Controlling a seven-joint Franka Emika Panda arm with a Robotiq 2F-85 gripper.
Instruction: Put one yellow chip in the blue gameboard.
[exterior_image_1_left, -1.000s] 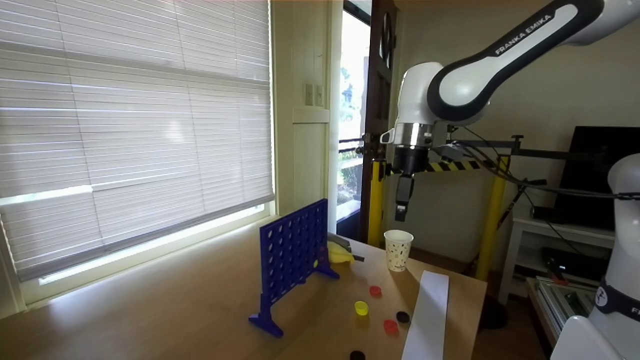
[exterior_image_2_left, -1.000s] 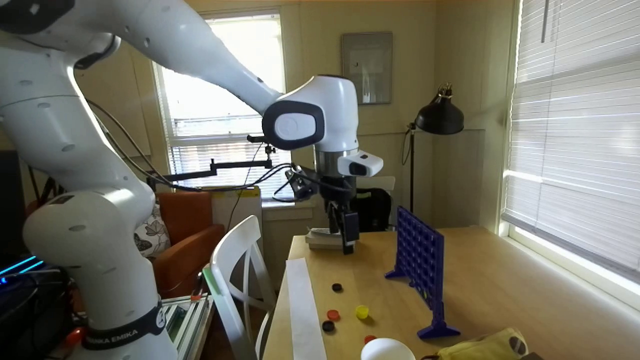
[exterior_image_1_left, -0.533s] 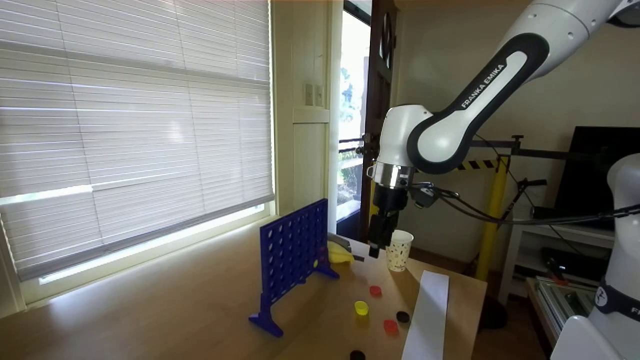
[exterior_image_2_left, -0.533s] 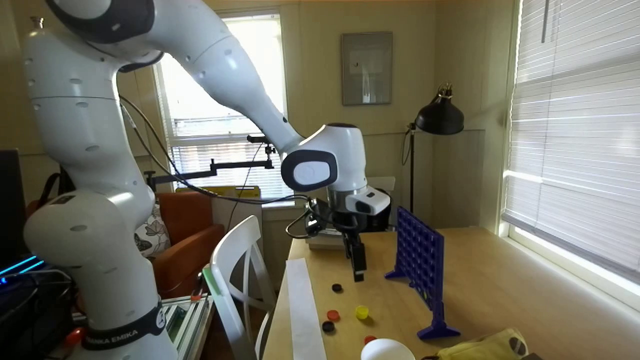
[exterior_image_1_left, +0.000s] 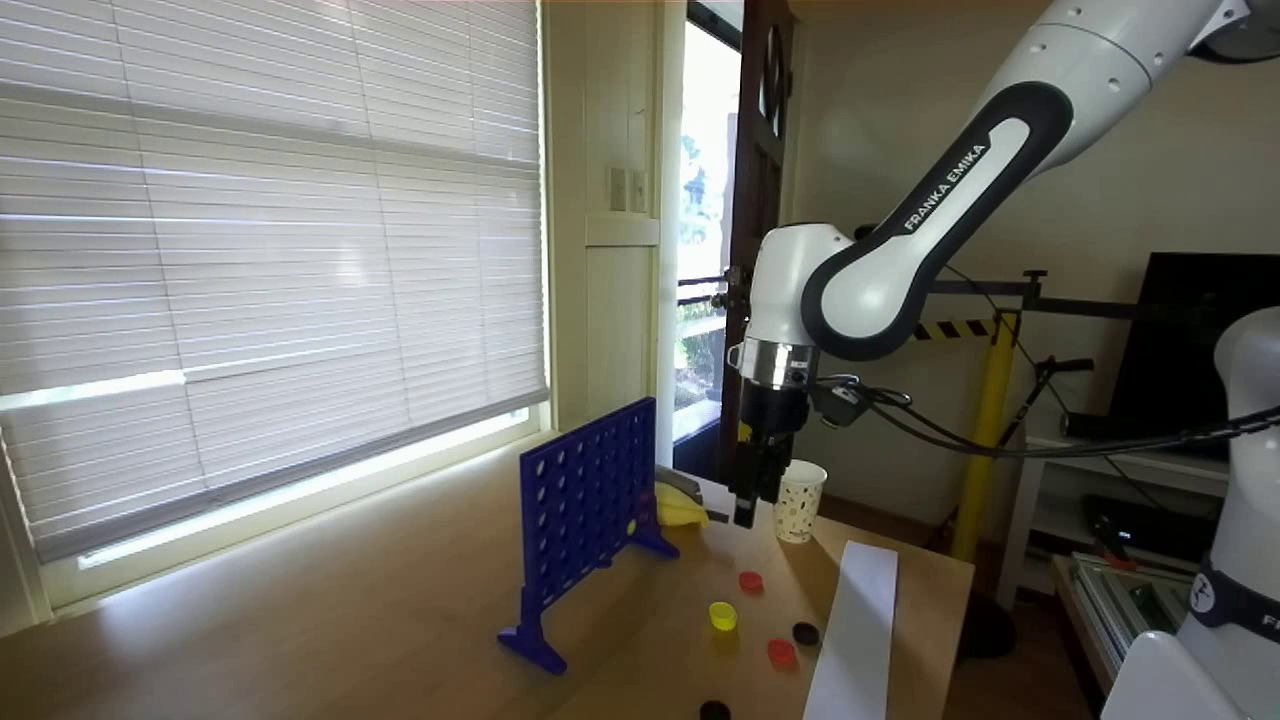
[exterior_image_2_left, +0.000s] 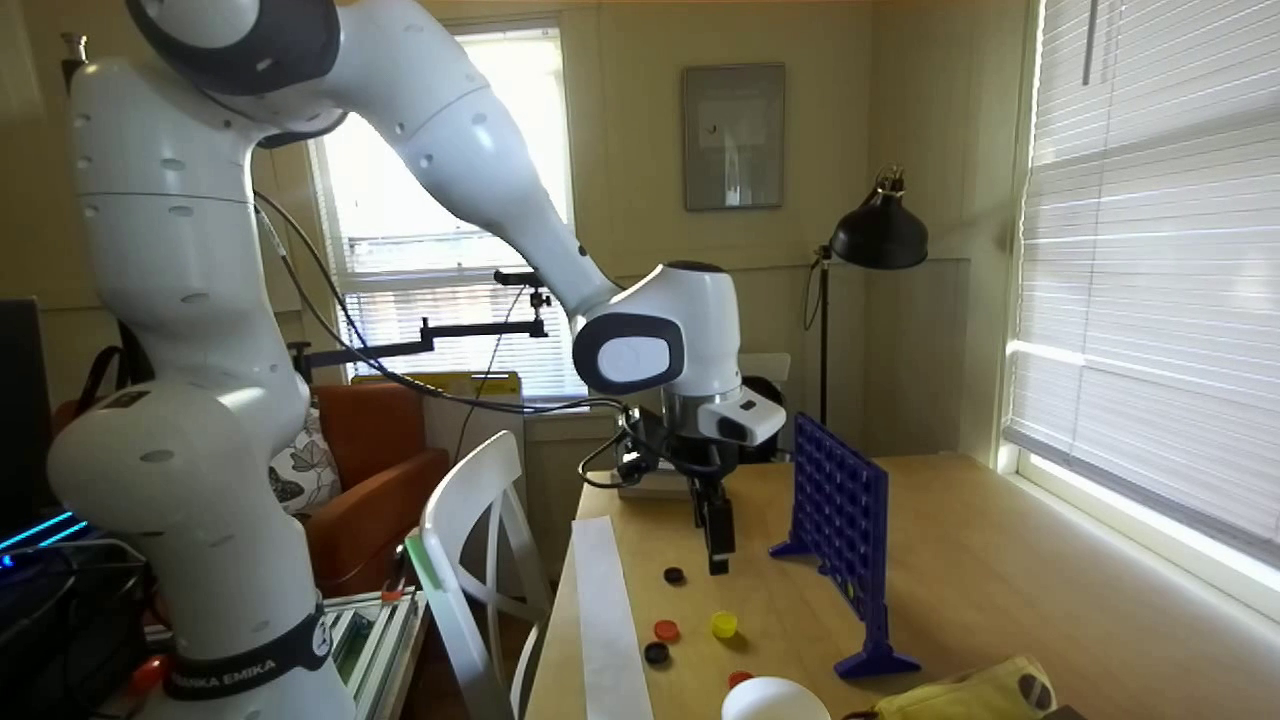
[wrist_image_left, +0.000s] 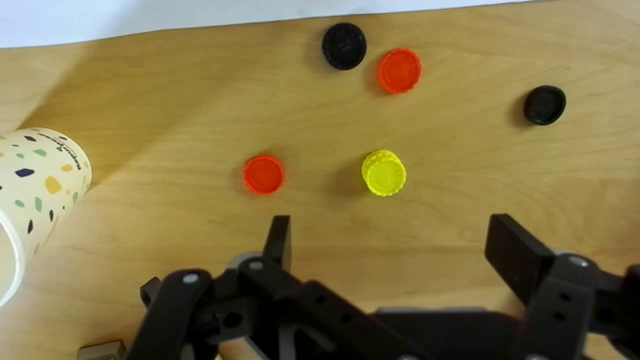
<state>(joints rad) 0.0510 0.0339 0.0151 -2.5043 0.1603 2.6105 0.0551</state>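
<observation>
In my wrist view the white paper cup (wrist_image_left: 47, 175), flecked with colour, is cut off by the left edge, and the long white paper strip (wrist_image_left: 150, 14) runs out past the top. In an exterior view the cup, cropped at the bottom edge, covers part of a round red plastic chip (exterior_image_2_left: 739, 677); the yellow soft-looking item (exterior_image_2_left: 960, 690) near it is cropped too, and I cannot make out what it is. A round black plastic chip (exterior_image_1_left: 714, 711) is sliced by the lower edge of an exterior view.

My end effector (wrist_image_left: 390, 220) is slightly lower than half a second ago, and much lower than a second ago; the things on the pale wooden table (wrist_image_left: 475, 165) stand where they stood. My two fingers are spread wide apart and hold nothing.

The round yellow plastic chips (wrist_image_left: 384, 173) stand on the table as what looks like a short stack with ridged edges; I cannot count the layers. From my wrist they sit beyond my fingertips, in line with the gap. Near them the upright blue plastic gameboard (exterior_image_1_left: 588, 505) stands on its two feet, its grid pierced by round holes. A yellow patch (exterior_image_1_left: 631, 527) shows low in that grid, too small to identify.
</observation>
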